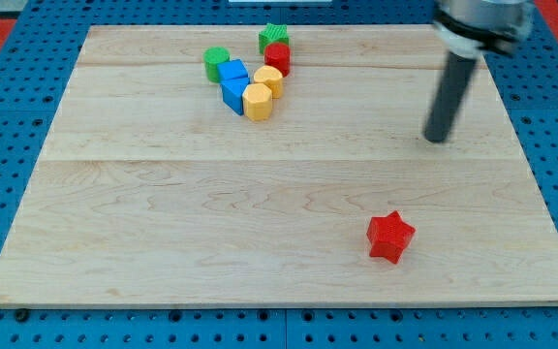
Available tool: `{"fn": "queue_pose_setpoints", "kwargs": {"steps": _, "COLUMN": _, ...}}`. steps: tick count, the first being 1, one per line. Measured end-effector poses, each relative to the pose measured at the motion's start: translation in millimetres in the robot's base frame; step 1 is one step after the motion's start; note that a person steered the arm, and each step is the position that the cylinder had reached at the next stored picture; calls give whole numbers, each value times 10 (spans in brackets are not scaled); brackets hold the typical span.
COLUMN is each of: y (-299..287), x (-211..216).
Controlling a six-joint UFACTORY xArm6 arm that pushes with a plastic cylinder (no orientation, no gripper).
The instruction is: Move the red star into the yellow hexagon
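Note:
The red star (389, 237) lies alone on the wooden board near the view's bottom right. A yellow hexagon (257, 101) sits in a cluster of blocks near the view's top, left of centre, with a second yellow block (269, 79) touching it just above. My tip (437, 140) is at the end of the dark rod at the view's right, well above the red star and far to the right of the yellow hexagon. It touches no block.
The cluster also holds a green cylinder (216, 63), two blue blocks (232, 71) (233, 94), a red cylinder (278, 57) and a green star-like block (273, 38). The board (163, 213) lies on a blue perforated table.

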State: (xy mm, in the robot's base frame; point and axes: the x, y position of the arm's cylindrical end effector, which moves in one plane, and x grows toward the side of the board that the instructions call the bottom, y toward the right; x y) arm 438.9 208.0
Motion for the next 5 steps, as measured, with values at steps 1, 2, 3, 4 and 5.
{"fn": "queue_pose_setpoints", "kwargs": {"steps": 1, "y": 289, "x": 885}}
{"fn": "queue_pose_setpoints", "kwargs": {"steps": 2, "y": -138, "x": 1102}}
{"fn": "queue_pose_setpoints", "kwargs": {"steps": 3, "y": -528, "x": 1430}}
{"fn": "queue_pose_setpoints", "kwargs": {"steps": 4, "y": -799, "x": 1056}}
{"fn": "queue_pose_setpoints", "kwargs": {"steps": 5, "y": -1179, "x": 783}}
